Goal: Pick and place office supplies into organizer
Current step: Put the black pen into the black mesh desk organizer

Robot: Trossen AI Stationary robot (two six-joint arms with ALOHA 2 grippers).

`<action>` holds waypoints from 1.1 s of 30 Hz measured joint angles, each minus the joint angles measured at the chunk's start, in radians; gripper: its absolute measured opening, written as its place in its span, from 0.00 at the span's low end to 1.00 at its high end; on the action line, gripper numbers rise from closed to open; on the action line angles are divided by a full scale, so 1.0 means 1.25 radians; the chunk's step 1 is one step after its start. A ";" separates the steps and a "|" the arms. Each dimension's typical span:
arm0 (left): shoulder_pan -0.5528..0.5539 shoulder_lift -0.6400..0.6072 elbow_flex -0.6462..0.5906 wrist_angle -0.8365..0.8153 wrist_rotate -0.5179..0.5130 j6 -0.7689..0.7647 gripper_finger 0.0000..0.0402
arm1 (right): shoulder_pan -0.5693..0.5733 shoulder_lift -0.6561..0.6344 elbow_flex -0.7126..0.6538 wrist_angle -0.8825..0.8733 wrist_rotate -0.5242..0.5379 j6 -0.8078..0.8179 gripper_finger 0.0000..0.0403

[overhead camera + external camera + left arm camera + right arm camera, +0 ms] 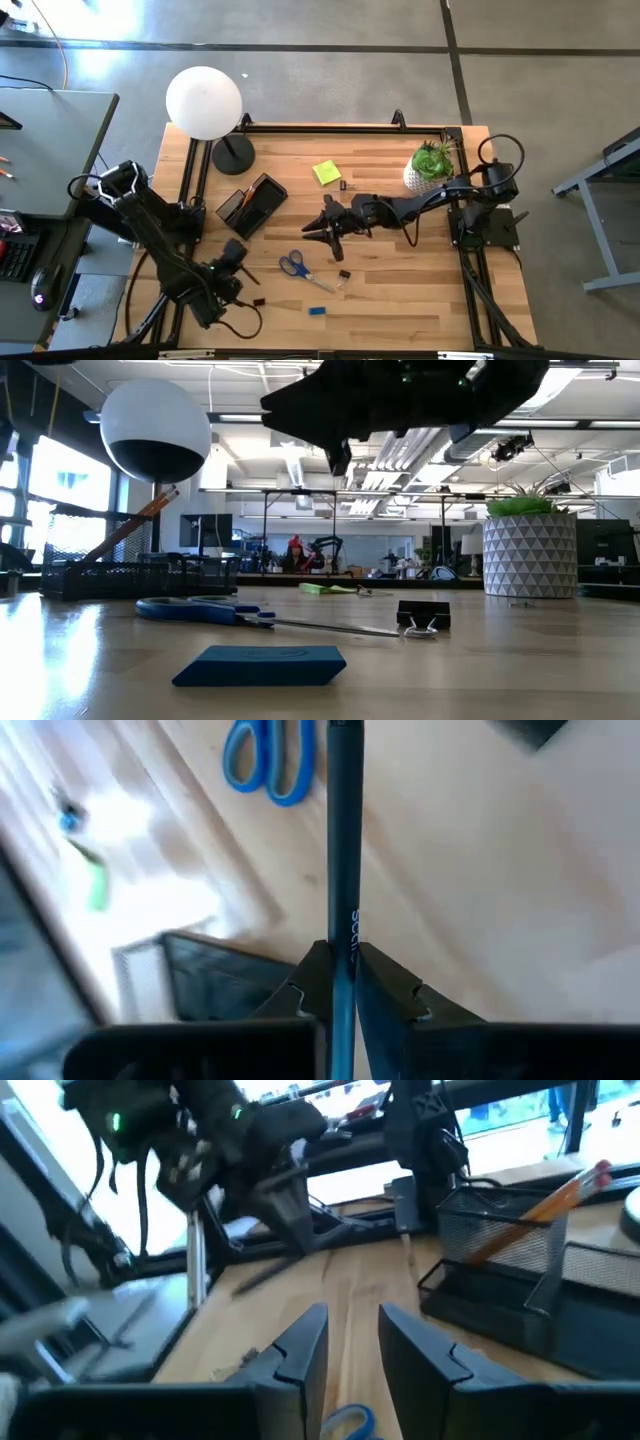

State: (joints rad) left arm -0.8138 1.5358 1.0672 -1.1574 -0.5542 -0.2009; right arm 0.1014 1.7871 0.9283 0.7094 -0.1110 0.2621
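Dark pen [344, 870] cut off by the left wrist view's edges at both ends. Blue-handled scissors [270, 760] there cropped, blades out of sight. Scissors in the right wrist view mostly hidden behind claw fingers [300, 1345]. Organizer [540, 1280] cut by that picture's edge. Contents of organizer compartments seen from above include a pencil.

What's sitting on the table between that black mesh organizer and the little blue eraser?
In the high view, the blue-handled scissors lie between the organizer and the eraser. A small black binder clip lies beside them.
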 joint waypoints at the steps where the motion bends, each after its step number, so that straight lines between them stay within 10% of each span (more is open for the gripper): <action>1: 0.008 0.010 0.000 -0.002 -0.022 0.039 0.04 | -0.002 0.012 0.000 0.023 0.001 0.023 0.22; 10: 0.056 0.069 0.073 -0.084 -0.260 0.256 0.04 | -0.003 0.142 0.000 0.178 -0.005 0.174 0.22; 33: 0.117 0.069 0.120 0.001 -0.275 0.454 0.04 | -0.001 0.309 0.265 0.124 -0.225 0.294 0.48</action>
State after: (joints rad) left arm -0.6677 1.6218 1.2171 -1.1559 -0.8986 0.3664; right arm 0.1003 2.1738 1.2597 0.8648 -0.3925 0.6290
